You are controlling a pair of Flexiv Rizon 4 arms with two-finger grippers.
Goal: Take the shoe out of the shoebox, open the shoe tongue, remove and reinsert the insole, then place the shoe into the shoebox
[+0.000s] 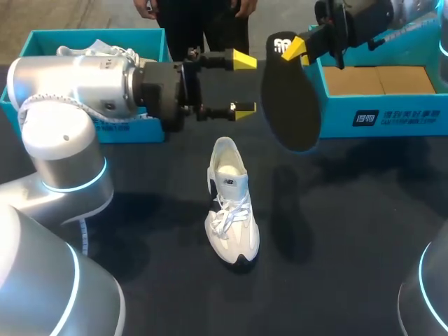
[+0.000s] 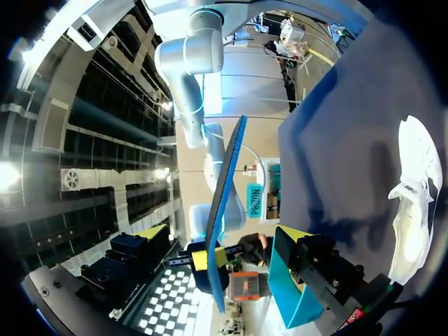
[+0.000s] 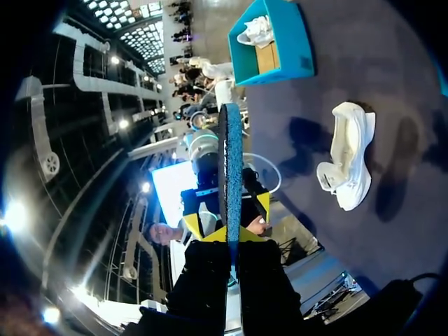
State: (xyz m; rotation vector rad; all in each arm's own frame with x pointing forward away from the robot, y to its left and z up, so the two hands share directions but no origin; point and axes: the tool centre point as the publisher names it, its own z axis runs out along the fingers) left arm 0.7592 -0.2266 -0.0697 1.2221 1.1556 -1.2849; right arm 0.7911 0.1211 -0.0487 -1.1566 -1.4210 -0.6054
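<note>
dark table (image 1: 154, 238): white shoe (image 1: 231, 210); left fingers (image 1: 243, 60) wide, empty; right fingers (image 1: 295, 47) pinching logo-printed insole (image 1: 290, 105).

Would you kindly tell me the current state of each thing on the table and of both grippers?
Shoe: upright, laces tied.
Insole: out of shoe, in the air.
Right gripper: shut on insole.
Left gripper: open, empty.
Left shoebox: open, something white inside.
Right shoebox: open, no shoe inside.

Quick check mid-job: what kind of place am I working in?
Likely a robot shoe-handling test bench: a dark table, two teal shoeboxes, a white sneaker and an insole held by the right end effector.
</note>
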